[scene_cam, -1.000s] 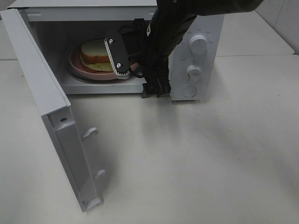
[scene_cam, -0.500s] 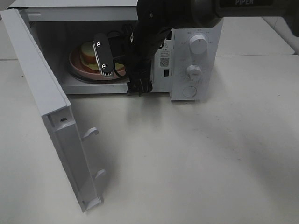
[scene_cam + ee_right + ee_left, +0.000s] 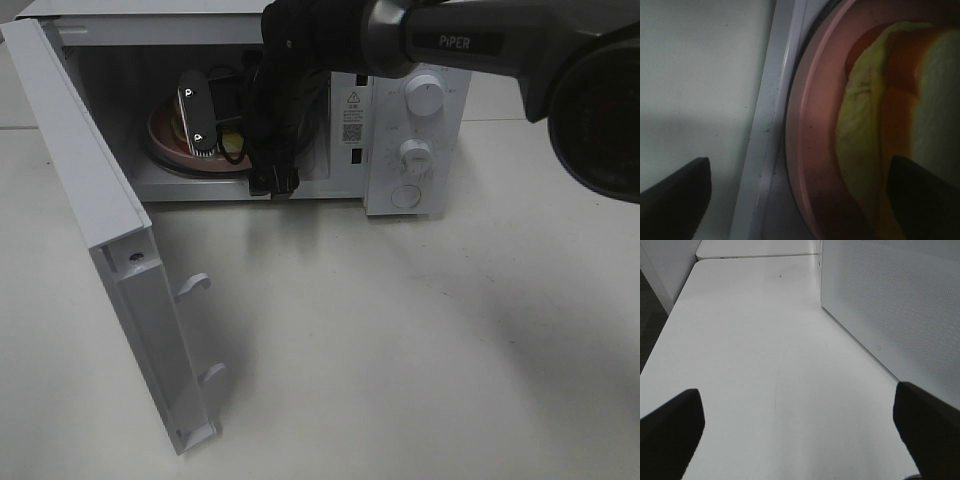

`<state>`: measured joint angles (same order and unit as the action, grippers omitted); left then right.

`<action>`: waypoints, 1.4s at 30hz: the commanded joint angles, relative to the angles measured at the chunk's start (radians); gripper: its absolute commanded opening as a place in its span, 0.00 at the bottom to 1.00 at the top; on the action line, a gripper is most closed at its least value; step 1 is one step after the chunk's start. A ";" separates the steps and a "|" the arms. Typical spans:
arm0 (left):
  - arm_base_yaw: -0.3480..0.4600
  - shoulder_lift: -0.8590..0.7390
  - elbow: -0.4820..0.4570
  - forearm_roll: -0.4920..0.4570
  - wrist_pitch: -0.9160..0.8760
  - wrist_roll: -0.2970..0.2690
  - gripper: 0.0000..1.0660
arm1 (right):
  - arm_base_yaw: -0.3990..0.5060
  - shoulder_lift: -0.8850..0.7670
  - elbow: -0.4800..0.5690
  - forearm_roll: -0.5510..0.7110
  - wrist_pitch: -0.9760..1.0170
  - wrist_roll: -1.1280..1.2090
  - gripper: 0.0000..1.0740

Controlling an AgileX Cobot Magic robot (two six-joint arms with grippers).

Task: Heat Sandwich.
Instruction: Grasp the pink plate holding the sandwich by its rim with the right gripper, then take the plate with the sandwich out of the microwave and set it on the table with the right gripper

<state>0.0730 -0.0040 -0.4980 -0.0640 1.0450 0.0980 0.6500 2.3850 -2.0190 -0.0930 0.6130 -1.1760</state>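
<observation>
Microwave [image 3: 432,130] serves as our reference for every position below. Its door [image 3: 90,190] stands swung wide on the side opposite the two knobs [image 3: 425,97], and the cavity is exposed.

Right arm [image 3: 470,42]: we see the black forearm pass above the knob panel, bend at the wrist and angle down through the cavity opening. The wrist is rolled, so one finger [image 3: 195,120] stands high in front of the pink plate [image 3: 160,140], while the other reaches down to the cavity's front sill.

Right gripper [image 3: 800,200]: we read the jaws as spread wide, pinching nothing. In the right wrist view the two dark tips sit at opposite edges, with the plate rim and the sill between them.

Sandwich [image 3: 880,125]: it lies on the plate inside the cavity, towards the door side. We see white bread and pale yellow-green filling near the plate rim. From the high camera the gripper covers most of it.

Left gripper [image 3: 800,435]: its jaws are also spread and hold nothing. It hovers over the bare table [image 3: 765,340] outside the microwave, beside the perforated side wall [image 3: 890,305]. We cannot see this arm from the high camera.
</observation>
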 commanded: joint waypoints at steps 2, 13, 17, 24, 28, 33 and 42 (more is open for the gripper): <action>0.006 -0.020 0.003 -0.001 -0.009 -0.006 0.91 | 0.003 0.031 -0.022 -0.004 0.026 0.016 0.83; 0.006 -0.020 0.003 0.011 -0.009 -0.006 0.91 | 0.003 0.081 -0.051 -0.009 0.000 0.012 0.82; 0.006 -0.020 0.003 0.012 -0.009 -0.006 0.91 | 0.002 0.123 -0.105 0.002 0.001 0.013 0.81; 0.006 -0.020 0.003 0.023 -0.010 -0.006 0.91 | 0.002 0.139 -0.120 0.000 0.008 0.030 0.64; 0.006 -0.020 0.003 0.023 -0.010 -0.006 0.91 | 0.002 0.139 -0.121 0.000 0.012 0.066 0.35; 0.006 -0.020 0.003 0.023 -0.010 -0.006 0.91 | 0.002 0.139 -0.121 0.000 0.051 0.099 0.00; 0.006 -0.020 0.003 0.023 -0.010 -0.006 0.91 | 0.002 0.131 -0.113 0.021 0.111 0.100 0.00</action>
<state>0.0730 -0.0040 -0.4980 -0.0390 1.0450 0.0980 0.6600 2.5100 -2.1440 -0.0980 0.6490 -1.1060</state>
